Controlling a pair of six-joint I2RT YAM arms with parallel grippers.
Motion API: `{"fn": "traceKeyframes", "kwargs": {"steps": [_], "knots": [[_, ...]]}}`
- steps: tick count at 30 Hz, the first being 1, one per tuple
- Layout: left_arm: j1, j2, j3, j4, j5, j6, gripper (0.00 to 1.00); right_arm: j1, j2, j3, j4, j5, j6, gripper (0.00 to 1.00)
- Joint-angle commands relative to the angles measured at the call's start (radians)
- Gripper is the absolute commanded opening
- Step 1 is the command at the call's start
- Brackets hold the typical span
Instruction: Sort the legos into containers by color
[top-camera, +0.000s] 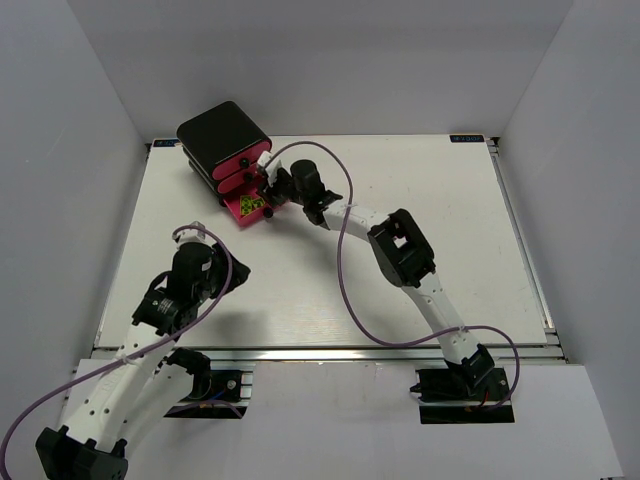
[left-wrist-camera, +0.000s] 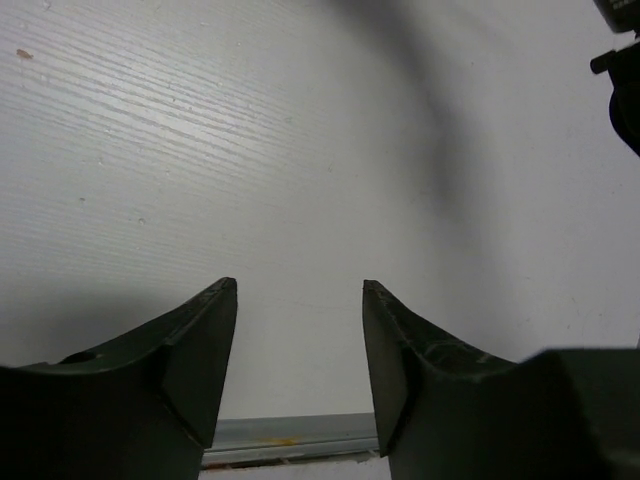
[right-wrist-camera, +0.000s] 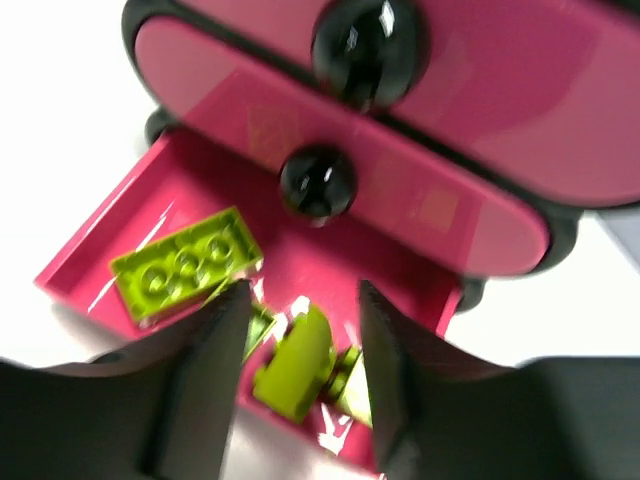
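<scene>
The black cabinet (top-camera: 222, 132) stands at the table's back left with its three magenta drawers facing the arms. The bottom drawer (right-wrist-camera: 100, 232) is pulled out; the middle drawer (right-wrist-camera: 430, 205) and top drawer (right-wrist-camera: 520, 85) are pushed in. In the open drawer lie lime legos: a studded brick (right-wrist-camera: 185, 265) at the left, a rounded piece (right-wrist-camera: 297, 362) and a smaller one (right-wrist-camera: 352, 385) beside it. My right gripper (right-wrist-camera: 303, 300) hovers open over this drawer, nothing between its fingers. My left gripper (left-wrist-camera: 299, 290) is open and empty over bare table at the front left (top-camera: 238, 270).
The white table (top-camera: 420, 190) has an aluminium rail (left-wrist-camera: 290, 435) along its near edge, just below my left fingers. Purple cables (top-camera: 345, 290) loop from both arms over the table. Grey walls close in the left, right and back sides.
</scene>
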Motion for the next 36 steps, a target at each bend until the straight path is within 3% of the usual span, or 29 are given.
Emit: {"fn": "traceKeyframes", "kwargs": {"steps": [1,3,5,7,10,15,19,23,29,32,36], "knots": [[-0.005,0.013,0.018,0.041,-0.007,0.012,0.59,-0.01,-0.136,-0.058,0.065,0.007,0.04,0.5],[-0.005,0.031,0.016,0.079,-0.005,0.015,0.43,-0.027,-0.211,-0.122,0.068,-0.002,0.078,0.4],[-0.005,0.066,0.009,0.132,0.007,0.027,0.35,-0.057,-0.3,-0.185,0.058,-0.016,0.157,0.31],[-0.005,0.107,0.009,0.174,0.013,0.041,0.15,-0.076,-0.358,-0.205,-0.023,-0.031,0.245,0.26],[-0.005,0.221,0.013,0.272,0.015,0.075,0.02,-0.154,-0.46,-0.231,-0.125,-0.117,0.296,0.0],[0.004,0.44,0.042,0.482,0.01,0.203,0.0,-0.264,-0.604,-0.334,-0.348,-0.306,0.177,0.0],[0.014,0.653,0.168,0.548,0.008,0.376,0.0,-0.327,-0.73,-0.515,-0.352,-0.346,0.117,0.0],[0.024,0.902,0.361,0.486,0.004,0.556,0.0,-0.381,-0.851,-0.668,-0.349,-0.37,0.092,0.0],[0.024,1.138,0.609,0.417,0.093,0.835,0.01,-0.428,-0.941,-0.769,-0.349,-0.412,0.079,0.0],[0.014,1.213,0.734,0.319,0.104,0.944,0.0,-0.453,-0.955,-0.78,-0.346,-0.416,0.085,0.0],[0.014,1.278,0.791,0.265,0.183,1.073,0.0,-0.485,-0.955,-0.78,-0.346,-0.435,0.103,0.0]]}}
